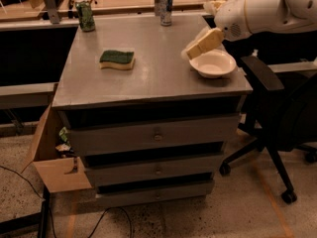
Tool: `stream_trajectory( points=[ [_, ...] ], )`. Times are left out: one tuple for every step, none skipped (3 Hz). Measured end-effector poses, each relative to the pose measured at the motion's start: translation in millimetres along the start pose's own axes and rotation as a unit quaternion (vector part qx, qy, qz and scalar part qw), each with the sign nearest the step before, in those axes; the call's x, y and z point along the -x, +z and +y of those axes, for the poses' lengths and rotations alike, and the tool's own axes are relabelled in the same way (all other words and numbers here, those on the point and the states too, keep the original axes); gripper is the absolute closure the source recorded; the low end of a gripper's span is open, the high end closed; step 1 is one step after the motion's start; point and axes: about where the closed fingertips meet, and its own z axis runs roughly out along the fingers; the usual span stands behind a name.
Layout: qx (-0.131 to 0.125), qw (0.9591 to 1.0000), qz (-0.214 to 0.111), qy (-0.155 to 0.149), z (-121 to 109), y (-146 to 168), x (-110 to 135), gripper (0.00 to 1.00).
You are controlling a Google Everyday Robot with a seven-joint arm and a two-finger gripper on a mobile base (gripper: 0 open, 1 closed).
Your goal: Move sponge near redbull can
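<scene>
The sponge (pixel 117 59), green on top with a pale yellow base, lies flat on the left half of the grey cabinet top (pixel 153 78). The redbull can (pixel 166 8), slim, silver and blue, stands upright at the far edge near the middle. My gripper (pixel 192 50) hangs over the right part of the top, just left of the white bowl, well right of the sponge and in front of the can. It holds nothing that shows.
A white bowl (pixel 213 63) sits near the right edge. A wider green can (pixel 85 15) stands at the far left corner. A black office chair (pixel 277 108) is to the right of the cabinet. An open cardboard box (pixel 54 157) is on the floor at the left.
</scene>
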Motion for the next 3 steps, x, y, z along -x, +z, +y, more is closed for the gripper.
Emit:
stream_trajectory(
  points=[
    [-0.005, 1.0, -0.004, 0.001, -2.9, 1.8, 2.4, 0.0],
    [-0.001, 0.9999, 0.0, 0.016, -1.2, 10.4, -2.2, 0.0],
    [0.002, 0.999, -0.011, 0.043, -2.6, 51.1, -15.4, 0.0]
  ],
)
